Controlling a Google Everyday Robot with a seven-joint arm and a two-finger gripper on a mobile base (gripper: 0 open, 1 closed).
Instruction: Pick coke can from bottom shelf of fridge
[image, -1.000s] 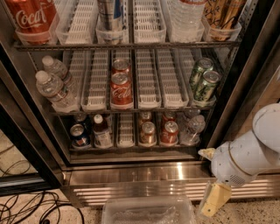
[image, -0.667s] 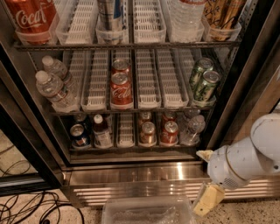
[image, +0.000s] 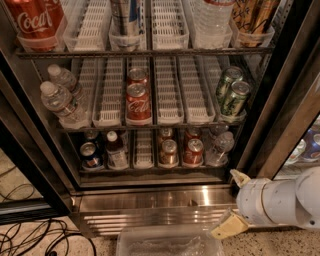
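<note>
The fridge (image: 150, 202) stands open in front of me. On its bottom shelf (image: 150, 170) the bright red coke can (image: 193, 151) stands near the front, right of centre. It sits between a duller brownish-red can (image: 168, 152) and a water bottle (image: 220, 147). A dark blue can (image: 89, 154) and a small white-capped bottle (image: 116, 150) stand at the shelf's left. My gripper (image: 234, 202) is at the lower right, outside the fridge and below the shelf. Its cream fingers (image: 229, 227) are spread apart and empty.
The middle shelf holds two Coca-Cola cans (image: 137, 100), green cans (image: 232, 95) and water bottles (image: 60, 97). The black door frame (image: 290, 90) runs down the right. A clear plastic bin (image: 170, 242) lies on the floor by the steel grille. Cables (image: 30, 235) lie at left.
My white arm has sunk lower in the picture and the gripper has shifted slightly left. The cans and bottles have not moved.
</note>
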